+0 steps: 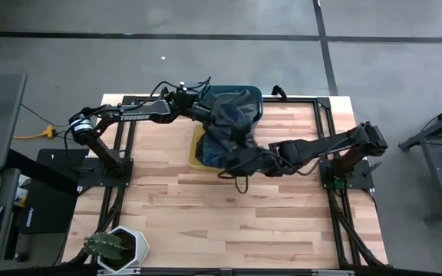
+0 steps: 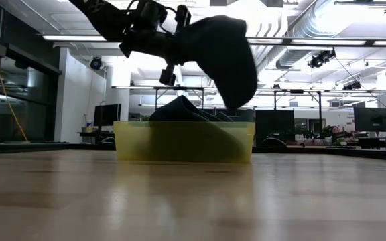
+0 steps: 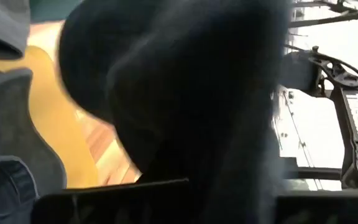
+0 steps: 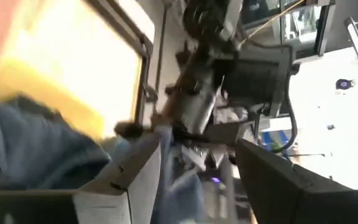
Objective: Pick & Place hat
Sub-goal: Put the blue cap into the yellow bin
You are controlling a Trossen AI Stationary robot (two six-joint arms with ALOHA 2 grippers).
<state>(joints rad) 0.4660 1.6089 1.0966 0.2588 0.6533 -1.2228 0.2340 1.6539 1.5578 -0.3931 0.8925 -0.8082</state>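
Observation:
The hat [image 1: 235, 113] is a dark, floppy cloth one, lifted above a yellow bin [image 1: 196, 151]. In the low view the hat [image 2: 223, 57] hangs over the bin [image 2: 179, 150], which holds other dark clothes [image 2: 179, 107]. My left gripper [image 1: 204, 110] reaches in from the table's left and is shut on the hat. The hat [image 3: 185, 112] fills the left wrist view. My right gripper [image 1: 238, 162] is at the bin's near right corner, fingers apart [image 4: 185, 186], with bluish cloth showing beyond the gap. My left gripper holds the hat by its edge on the side toward the table's left [image 2: 183, 41]. The fingers come at it about level from the left. The hat droops away from the fingers, slack, with its lowest fold [image 2: 236, 100] just above the bin's rim.
A dark green tray [image 1: 250, 92] lies at the far edge, behind the bin. A potted cactus [image 1: 117, 247] stands at the near left corner. Bare wooden tabletop [image 1: 252, 222] spreads across the near half. A black frame [image 1: 324, 115] borders the table.

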